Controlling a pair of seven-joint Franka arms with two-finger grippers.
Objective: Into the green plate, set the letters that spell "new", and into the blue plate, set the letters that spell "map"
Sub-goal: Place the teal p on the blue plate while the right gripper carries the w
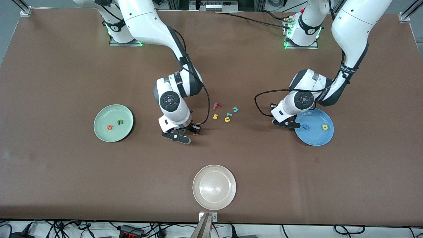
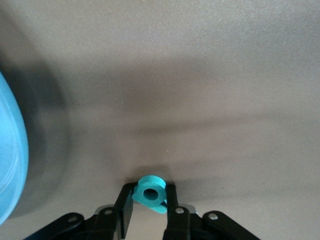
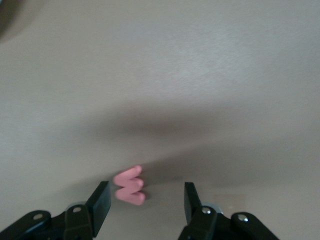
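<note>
Bare table [image 1: 66,172] lies open around the cream plate [image 1: 214,187]; loose letters [image 1: 226,113] clutter its twelve o'clock side.

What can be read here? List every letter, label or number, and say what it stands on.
"n": green plate.
"e": same plate.
"m": blue plate.
"a": same plate.
"f": table.
"s": table.
"u": table.
"c": table.
"p": held in shut left hand.
"w": table, inside open right hand.
Teal letter beside u: unreadable.
Left arm's band print: too small to read.
</note>
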